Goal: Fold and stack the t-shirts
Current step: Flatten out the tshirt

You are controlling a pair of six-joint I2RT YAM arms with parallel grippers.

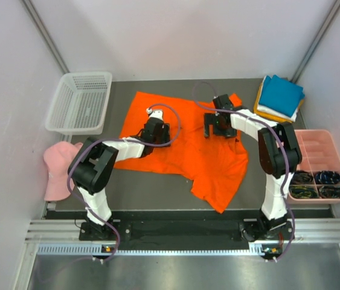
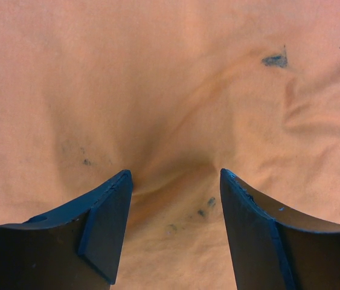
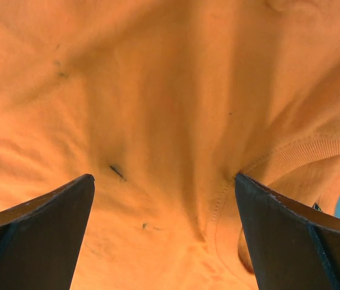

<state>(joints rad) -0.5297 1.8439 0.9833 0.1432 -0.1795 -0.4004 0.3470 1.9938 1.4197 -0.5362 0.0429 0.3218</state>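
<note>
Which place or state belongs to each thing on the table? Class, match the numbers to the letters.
Things:
1. orange t-shirt
2. white mesh basket
3. pink cap
4. teal blue t-shirt

Places and states:
A. far left corner
B. spread out unfolded in the middle
C. folded, far right
D. near left edge

Pairs: 1-B, 2-A, 3-D, 4-C
</note>
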